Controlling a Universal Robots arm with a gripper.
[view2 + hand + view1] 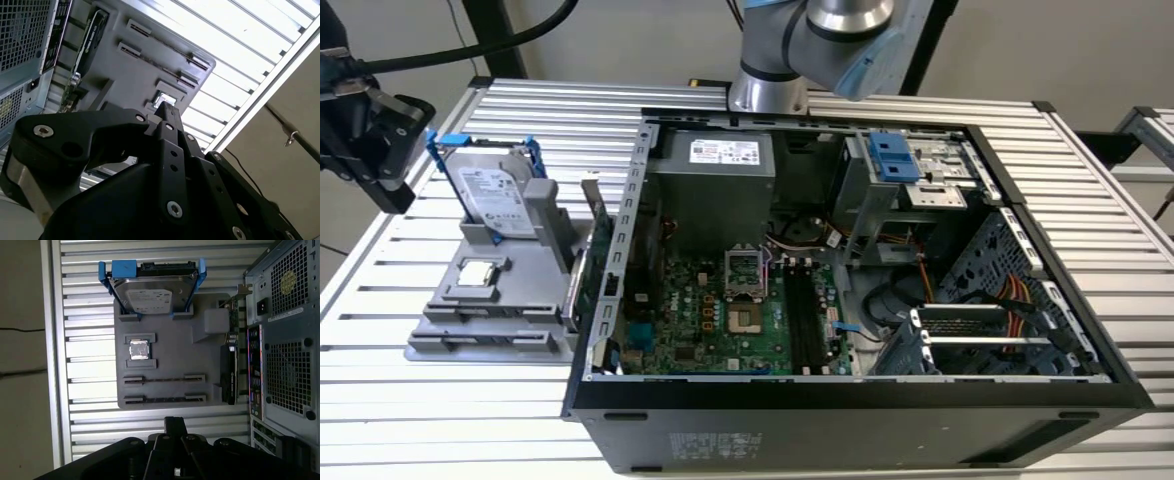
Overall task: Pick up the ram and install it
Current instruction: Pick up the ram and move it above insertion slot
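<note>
The gripper (175,424) hung with its fingers drawn together on nothing, over the desk (454,420) at the exterior view's left. It was near the grey parts holder (175,356), whose two long slots (165,399) each held a thin stick that could be grasped. The ram (798,318) looked to be these thin sticks, and the dark narrow strips on the motherboard (707,320) inside the open computer case (854,398) to the right to be empty memory slots, though I could not be sure.
</note>
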